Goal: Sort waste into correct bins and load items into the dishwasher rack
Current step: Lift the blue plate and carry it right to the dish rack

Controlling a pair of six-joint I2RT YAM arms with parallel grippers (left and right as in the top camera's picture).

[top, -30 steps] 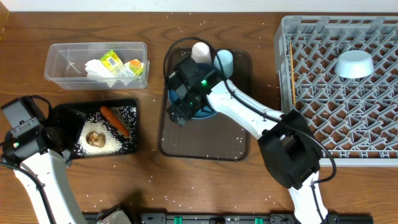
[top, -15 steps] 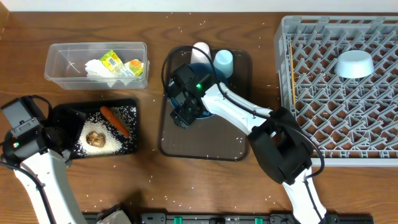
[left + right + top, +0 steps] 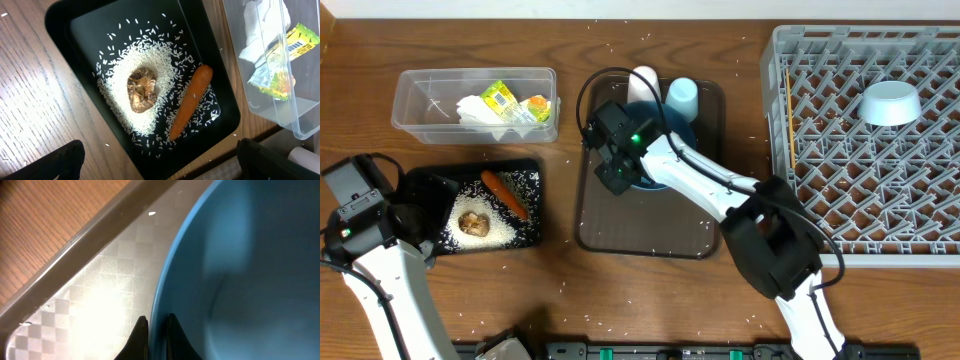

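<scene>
Brown wood-grain table (image 3: 650, 300) fills the overhead view, with the grey dishwasher rack (image 3: 880, 200) at the right edge. A small white bowl (image 3: 890, 102) sits upside down in the rack's upper part, and thin wooden chopsticks (image 3: 787, 115) lie along its left side.

At centre is a dark-brown serving tray (image 3: 650, 225). It holds the dark-blue dish (image 3: 250, 280), with a white cup (image 3: 643, 78) and a light-blue cup (image 3: 681, 95) at its top end. The right gripper (image 3: 155, 330) is at the dish's left rim. Its two dark fingertips are drawn in to a narrow gap with the rim pinched between them.

In the upper left, the clear tub (image 3: 420, 100) contains crumpled tissue (image 3: 475, 110) and a yellow-green wrapper (image 3: 500, 98). Below it, the black tray (image 3: 60, 20) carries scattered rice (image 3: 150, 55), a brown lump (image 3: 141, 89) and a carrot (image 3: 190, 102) lying just right of the lump.

The left gripper (image 3: 160, 165) hangs over the tray's lower edge in the wrist view. Its fingers are spread wide apart with nothing between them
</scene>
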